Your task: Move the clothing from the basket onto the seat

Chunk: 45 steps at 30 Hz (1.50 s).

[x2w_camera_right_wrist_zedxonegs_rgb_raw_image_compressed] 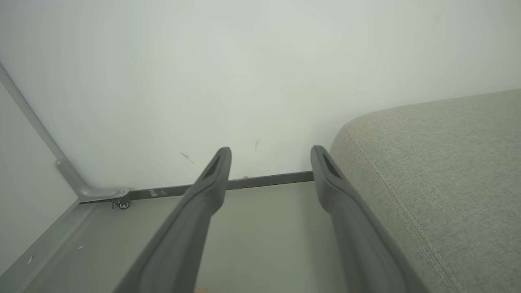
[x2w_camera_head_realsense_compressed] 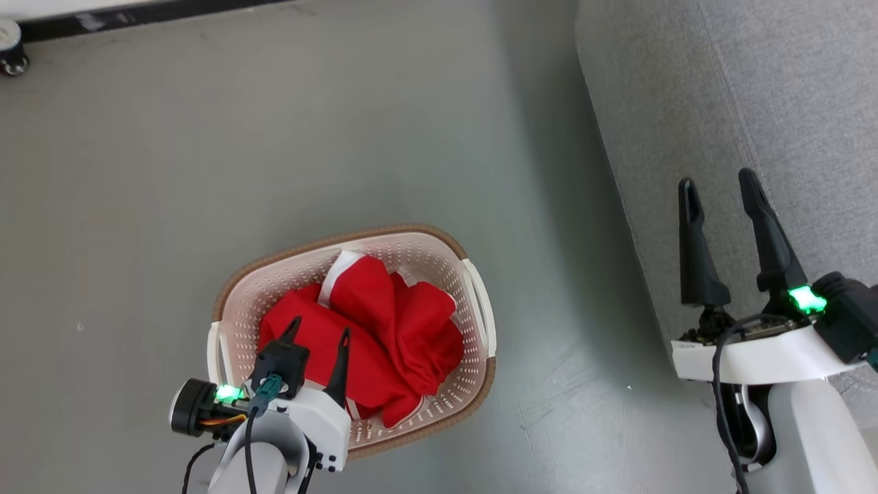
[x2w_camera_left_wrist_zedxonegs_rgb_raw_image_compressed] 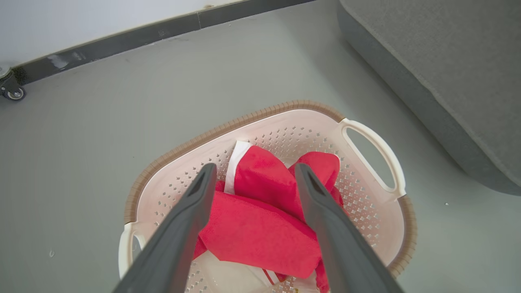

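Red clothing [x2w_camera_head_realsense_compressed: 384,322] with white trim lies crumpled in the cream basket [x2w_camera_head_realsense_compressed: 473,288] on the floor. My left gripper [x2w_camera_head_realsense_compressed: 320,328] hovers open above the basket's near side, its fingers apart over the red clothing [x2w_camera_left_wrist_zedxonegs_rgb_raw_image_compressed: 252,228] with nothing between them. The left wrist view shows the basket [x2w_camera_left_wrist_zedxonegs_rgb_raw_image_compressed: 366,191] with its brown rim and white handle. My right gripper [x2w_camera_head_realsense_compressed: 719,182] stands open and empty at the front edge of the grey seat [x2w_camera_head_realsense_compressed: 789,89]. In the right wrist view the right gripper [x2w_camera_right_wrist_zedxonegs_rgb_raw_image_compressed: 270,154] points toward the wall, with the seat [x2w_camera_right_wrist_zedxonegs_rgb_raw_image_compressed: 439,175] at its right.
Grey floor [x2w_camera_head_realsense_compressed: 240,137] surrounds the basket. A white wall with a dark skirting strip [x2w_camera_head_realsense_compressed: 137,15] runs along the back, and a small caster wheel [x2w_camera_head_realsense_compressed: 10,58] stands at the far left. The caster [x2w_camera_right_wrist_zedxonegs_rgb_raw_image_compressed: 121,203] sits under a grey metal frame.
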Motion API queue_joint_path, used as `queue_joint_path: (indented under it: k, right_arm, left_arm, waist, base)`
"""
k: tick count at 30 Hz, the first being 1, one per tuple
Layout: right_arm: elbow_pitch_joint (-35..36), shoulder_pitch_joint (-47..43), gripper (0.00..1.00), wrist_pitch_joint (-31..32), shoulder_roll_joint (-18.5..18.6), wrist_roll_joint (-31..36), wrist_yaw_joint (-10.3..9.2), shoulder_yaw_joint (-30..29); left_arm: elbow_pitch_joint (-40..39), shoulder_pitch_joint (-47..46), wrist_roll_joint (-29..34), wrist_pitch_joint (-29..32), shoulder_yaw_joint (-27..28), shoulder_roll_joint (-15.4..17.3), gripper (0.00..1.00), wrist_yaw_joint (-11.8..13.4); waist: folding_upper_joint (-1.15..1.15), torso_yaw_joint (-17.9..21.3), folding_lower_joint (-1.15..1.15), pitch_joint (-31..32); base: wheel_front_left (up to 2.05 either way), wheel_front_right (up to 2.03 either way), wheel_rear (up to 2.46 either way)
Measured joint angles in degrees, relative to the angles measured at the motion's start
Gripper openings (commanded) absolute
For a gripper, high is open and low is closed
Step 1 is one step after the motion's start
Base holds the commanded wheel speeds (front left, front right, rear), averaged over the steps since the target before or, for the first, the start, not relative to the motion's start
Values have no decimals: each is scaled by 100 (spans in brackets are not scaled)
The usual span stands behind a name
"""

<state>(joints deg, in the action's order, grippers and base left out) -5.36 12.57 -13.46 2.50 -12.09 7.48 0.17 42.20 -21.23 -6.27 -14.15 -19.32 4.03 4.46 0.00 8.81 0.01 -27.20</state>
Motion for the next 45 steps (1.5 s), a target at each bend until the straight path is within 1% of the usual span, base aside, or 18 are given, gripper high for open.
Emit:
queue_joint_path:
  k: [15, 20, 25, 31, 35, 45]
  right_arm:
    - [74, 705, 100, -42, 7, 2, 0, 76]
    - [79, 927, 100, -49, 10, 3, 0, 113]
    - [82, 1216, 100, -66, 18, 4, 0, 156]
    - [77, 1443, 100, -74, 27, 4, 0, 190]
    - [71, 1589, 100, -76, 30, 4, 0, 186]
    - [-1, 1640, 100, -83, 30, 1, 0, 111]
  left_arm:
    - [458, -560, 47, 0, -82, -34, 100, -103]
    - [625, -702, 45, 5, -133, -46, 100, -222]
    - [755, -854, 47, 55, -215, -77, 100, -235]
    - [993, -1024, 45, 162, -263, -90, 100, -347]
    - [1167, -1094, 35, 258, -263, -96, 100, -347]
    - [1501, -1350, -11, 367, -230, -98, 100, -350]
  waist:
    - [0, 141, 0, -663]
    - [0, 164, 0, -859]
    - [0, 184, 0, -1039]
    - [0, 212, 0, -1232]
    - [0, 246, 0, -1375]
    - [0, 339, 0, -1636]
  base:
    - [0, 0, 0]
    - [0, 0, 0]
    - [0, 0, 0]
    - [0, 0, 0]
    - [0, 0, 0]
    - [0, 0, 0]
